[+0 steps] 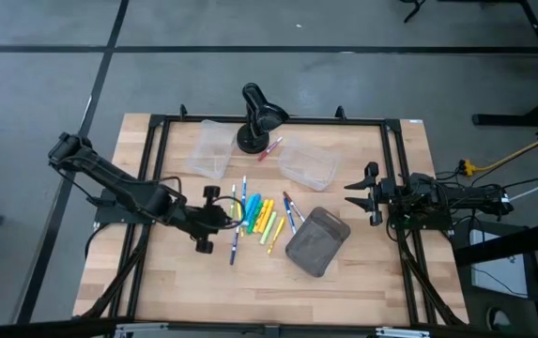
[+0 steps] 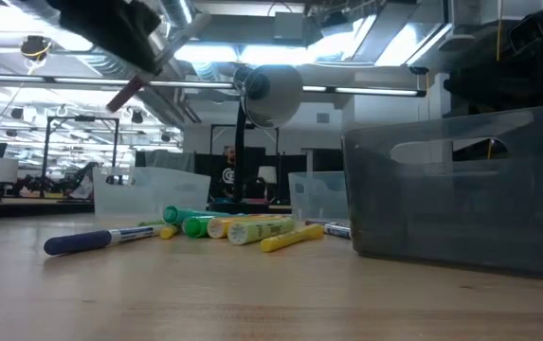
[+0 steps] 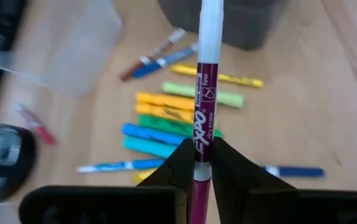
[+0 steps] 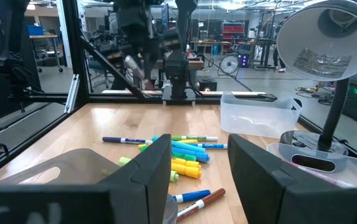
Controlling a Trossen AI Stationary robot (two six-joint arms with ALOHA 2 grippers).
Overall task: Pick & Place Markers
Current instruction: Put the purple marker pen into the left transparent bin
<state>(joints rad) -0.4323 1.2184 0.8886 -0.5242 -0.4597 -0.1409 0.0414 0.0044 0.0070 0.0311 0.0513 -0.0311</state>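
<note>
One slim magenta dry-erase marker (image 3: 201, 87) is clamped in my left pincer (image 3: 198, 163); most markers (image 1: 259, 218) remain mid-counter (image 1: 156, 282). My right pincer (image 1: 362, 194) waits agape, right.

In the left wrist view, the magenta marker (image 3: 202, 93) is cut off at the picture's top edge, and its lower end is cut off at the bottom edge, below the fingers of the left gripper (image 3: 196, 167). The clear bin (image 3: 72, 46) and the lamp base (image 3: 4, 158) are blurred there. In the low view, the grey bin (image 2: 461, 189) runs past the right edge and hides the markers behind it.
</note>
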